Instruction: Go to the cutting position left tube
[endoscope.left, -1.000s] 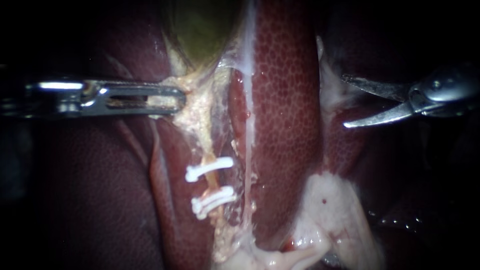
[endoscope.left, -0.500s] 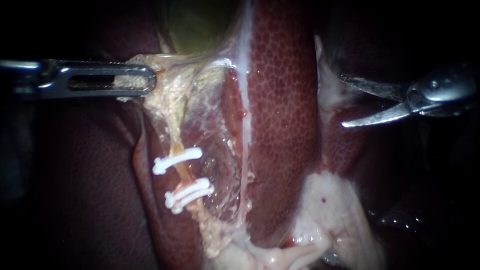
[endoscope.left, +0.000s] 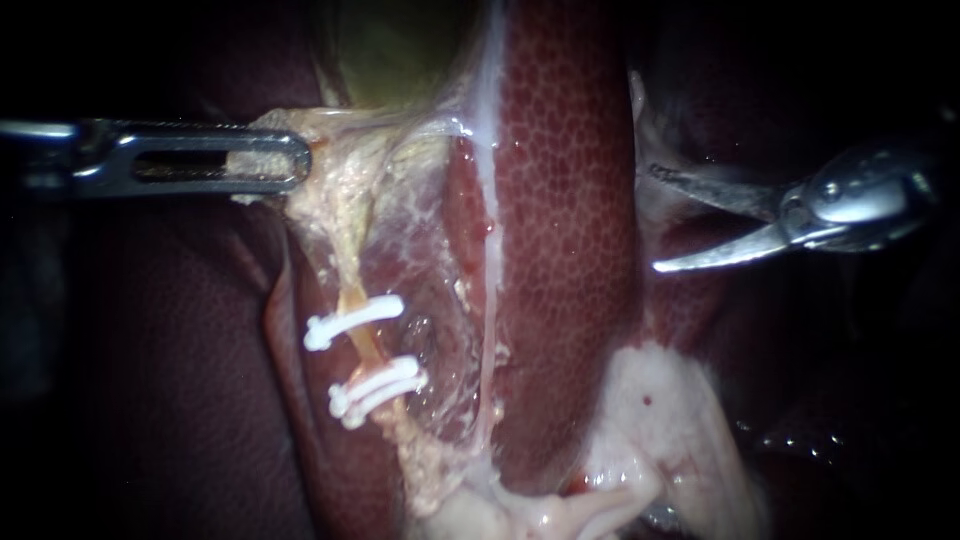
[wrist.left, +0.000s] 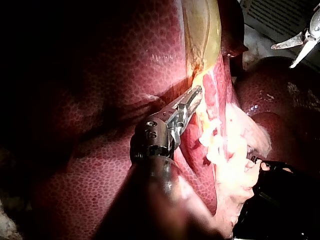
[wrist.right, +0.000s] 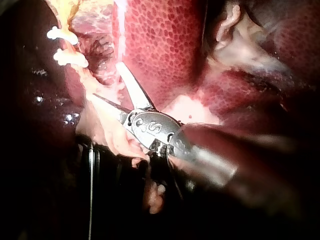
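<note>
Spanning the endoscope view, the liver (endoscope.left: 570, 200) surrounds the greenish gallbladder (endoscope.left: 400, 50) at top centre.
The left instrument (endoscope.left: 285, 160) pinches pale tissue (endoscope.left: 340, 190) just below the gallbladder. The right instrument (endoscope.left: 655, 220), curved blades spread, hovers at the liver's right side, well apart from the tube (endoscope.left: 365, 350) at lower left, which white clips (endoscope.left: 355, 320) cross.

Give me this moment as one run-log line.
left instrument: jaws shut on pale yellowish tissue | right instrument: curved blades open, clear of thin tan tube | white plastic clips: on tube, uncut
</note>
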